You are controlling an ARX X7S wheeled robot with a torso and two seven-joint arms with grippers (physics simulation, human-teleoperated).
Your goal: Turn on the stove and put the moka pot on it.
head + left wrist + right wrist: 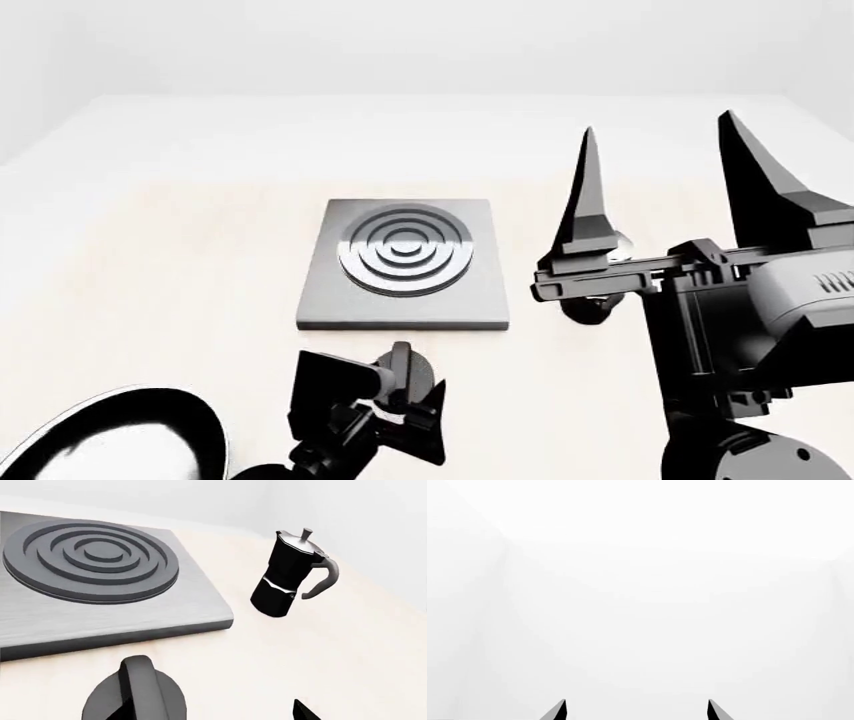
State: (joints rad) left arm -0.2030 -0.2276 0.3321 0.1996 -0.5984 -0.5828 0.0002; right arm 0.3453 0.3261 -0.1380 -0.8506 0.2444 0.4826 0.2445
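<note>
The stove (400, 262) is a square grey plate with a ringed burner, mid-table; it also shows in the left wrist view (100, 575). Its black round knob (137, 695) lies in front of the plate, also seen in the head view (408, 366). My left gripper (210, 715) is open and low over the table; one fingertip overlaps the knob, the other is on bare table. The moka pot (288, 575) stands upright right of the stove; in the head view (587, 312) my right arm mostly hides it. My right gripper (654, 190) is open, empty, raised with its fingers pointing up, facing only white wall (637, 712).
A black frying pan (107, 440) lies at the front left of the pale wooden table (174, 260). White walls stand behind the table. My right arm's body (761, 330) fills the head view's right side.
</note>
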